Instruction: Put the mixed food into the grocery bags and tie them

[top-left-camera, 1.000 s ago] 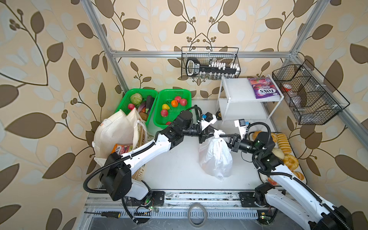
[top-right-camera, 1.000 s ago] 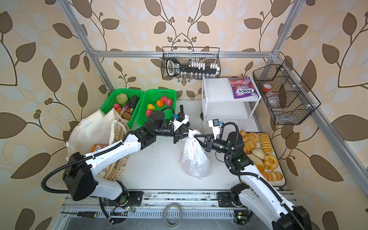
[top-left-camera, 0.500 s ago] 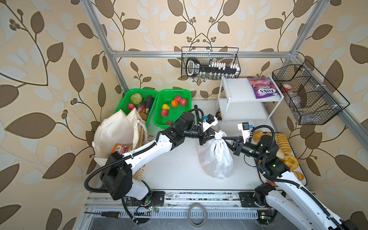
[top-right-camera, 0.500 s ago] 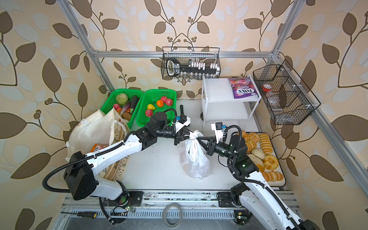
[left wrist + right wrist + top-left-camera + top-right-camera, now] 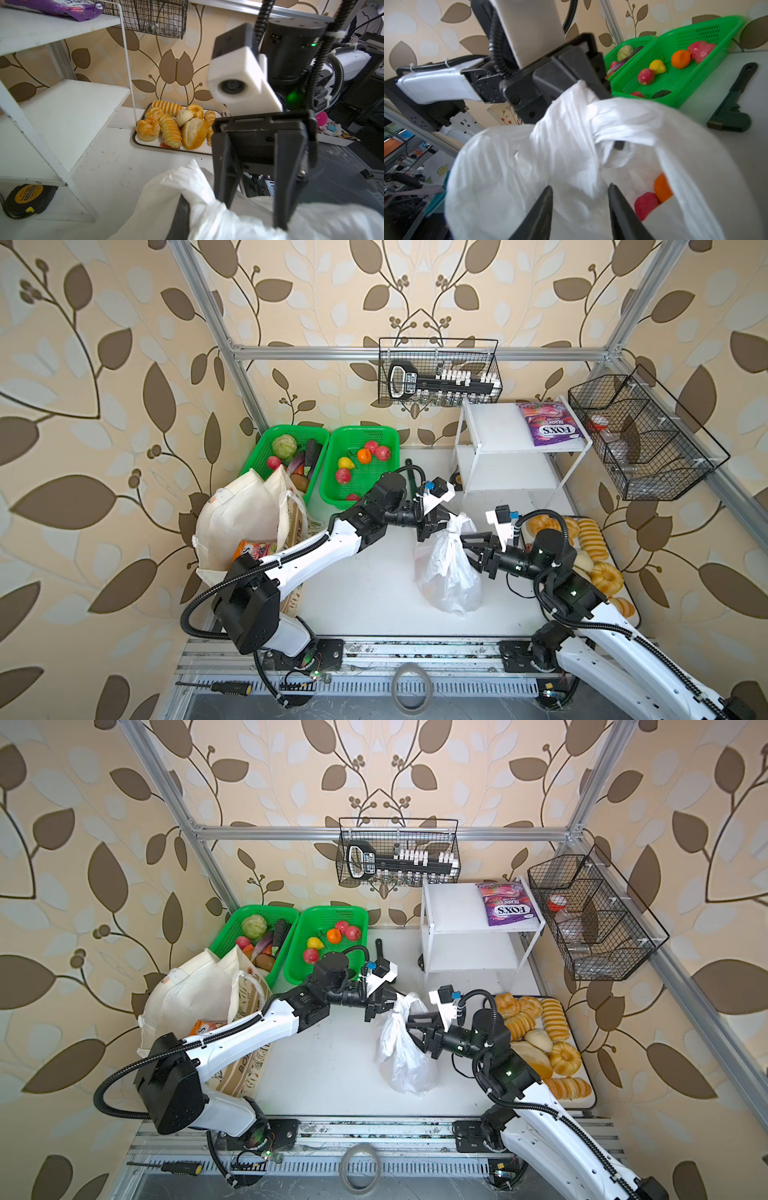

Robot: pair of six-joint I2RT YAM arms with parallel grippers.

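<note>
The white plastic bag [image 5: 449, 572] [image 5: 405, 1056] stands mid-table, its handles knotted at the top. My left gripper [image 5: 440, 522] [image 5: 187, 207] is shut on a handle end above the knot. My right gripper [image 5: 467, 545] [image 5: 580, 186] is open just right of the knot, with crumpled bag plastic lying between its fingers. A red apple [image 5: 645, 204] and an orange [image 5: 662, 188] show inside the bag. The cloth tote [image 5: 241, 522] slumps at left with an orange pouch [image 5: 253, 548] in front. Loose fruits lie in a green basket [image 5: 365, 493]. A purple packet [image 5: 548, 429] lies on the shelf.
A tray [image 5: 143, 143] of bread sits at the right behind my right arm. A white shelf [image 5: 498, 435] stands at the back right, a vegetable basket [image 5: 286, 435] at the back left. A black tool [image 5: 733, 99] lies near the fruit basket. Wire baskets hang on the walls.
My right gripper has opened, let go of the bag handle and moved a little down and toward the front. The left gripper keeps its hold; the bag stays put.
</note>
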